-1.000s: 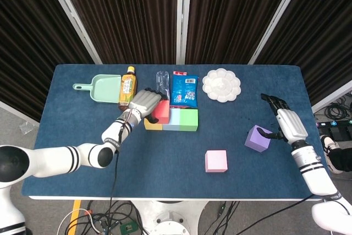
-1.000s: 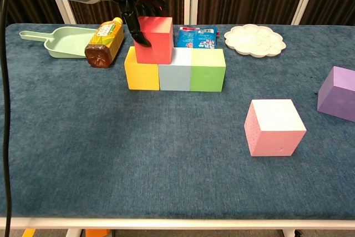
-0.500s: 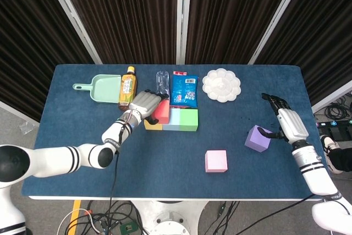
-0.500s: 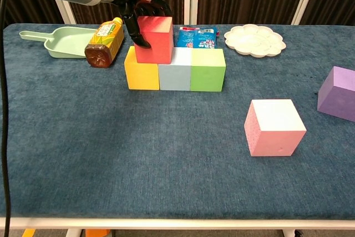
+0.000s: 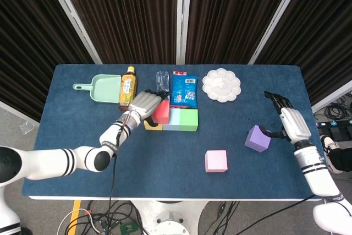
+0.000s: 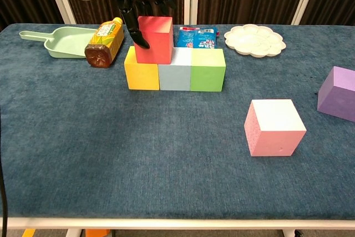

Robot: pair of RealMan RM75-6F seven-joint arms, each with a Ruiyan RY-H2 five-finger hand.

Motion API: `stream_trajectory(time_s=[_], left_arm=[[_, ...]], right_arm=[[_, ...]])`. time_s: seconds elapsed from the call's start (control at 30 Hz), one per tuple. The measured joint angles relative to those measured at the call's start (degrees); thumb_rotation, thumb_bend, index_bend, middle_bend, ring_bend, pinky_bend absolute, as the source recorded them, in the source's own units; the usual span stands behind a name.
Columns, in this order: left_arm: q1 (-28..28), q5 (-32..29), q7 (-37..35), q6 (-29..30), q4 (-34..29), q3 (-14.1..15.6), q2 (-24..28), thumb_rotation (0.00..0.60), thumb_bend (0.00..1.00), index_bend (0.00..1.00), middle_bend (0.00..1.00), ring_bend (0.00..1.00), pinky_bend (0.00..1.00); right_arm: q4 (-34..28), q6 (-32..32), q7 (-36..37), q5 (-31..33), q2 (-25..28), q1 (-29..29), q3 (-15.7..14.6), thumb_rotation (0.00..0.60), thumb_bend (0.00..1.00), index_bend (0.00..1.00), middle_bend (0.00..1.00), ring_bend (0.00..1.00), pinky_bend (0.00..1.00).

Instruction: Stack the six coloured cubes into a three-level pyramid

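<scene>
3 cubes form a centre row — the left hand point(image 6: 143, 5) loosely cups the red cube point(image 6: 154, 39) atop, fingers apart; the right hand point(image 5: 288, 121), open, flanks the purple cube point(image 5: 257, 138).

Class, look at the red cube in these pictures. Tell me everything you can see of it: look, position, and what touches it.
The red cube is a plain, matte block, foam-like by its look, with a lighter top face. It sits upright on the second level, straddling the seam between the yellow cube and the pale blue cube of the bottom row. The robot's left hand is at its left and rear; a dark fingertip lies at its front face, near the left edge. Whether it is still gripped is unclear.
</scene>
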Motion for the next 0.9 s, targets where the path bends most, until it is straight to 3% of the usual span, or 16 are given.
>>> stream_trajectory(time_s=[0.3,0.57,0.9], left_arm=[[7.2,7.7,-5.3,6.3,-7.9,-1.6,6.4,0.6,0.12,0.0,0.07,0.15,0.14],[18.7,16.5,-10.3,15.8,-10.9,0.1,11.1,0.6,0.12,0.0,0.07,0.15,0.14],[28.3,24.0,-15.8,18.1,-11.4,2.2,13.5,0.6,0.12,0.0,0.07,0.15,0.14]], right_arm=[[-0.9,-2.2,0.7,-3.5,3.5,-0.6,-2.5,0.6,0.22,0.0,0.14,0.0,0.0],[0.8,-7.4,-1.1,-12.3,5.9,1.3,-7.1,0.6,0.13,0.0,0.14,0.0,0.0],[-0.4,-7.1,-2.1,-19.4,-0.1,3.7,-10.3,0.6,0.01,0.0,0.14,0.0,0.0]])
